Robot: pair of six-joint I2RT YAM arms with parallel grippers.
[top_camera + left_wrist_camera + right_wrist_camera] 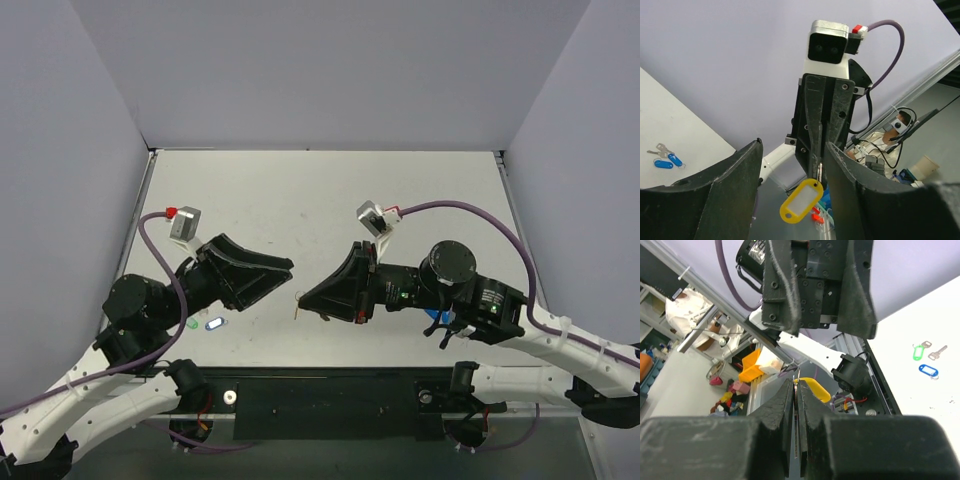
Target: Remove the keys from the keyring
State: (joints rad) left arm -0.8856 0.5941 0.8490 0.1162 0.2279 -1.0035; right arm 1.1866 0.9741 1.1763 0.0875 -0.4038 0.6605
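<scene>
Keyring point(818, 172), thin metal, yellow oval tag point(801, 200)

I can't read any text, number or brand in any of my views. The yellow tag point(801, 201) on the keyring point(819, 171) shows only a blank white insert. The blue tags point(662, 163) on the worktop are too small to make out.

You overlook the whole pale grey table point(300, 190) from above and behind. Your boxy white left wrist camera point(185, 224) and right wrist camera point(373, 217) face each other closely, and both show the oval yellow plastic keyring tag point(801, 201).
</scene>
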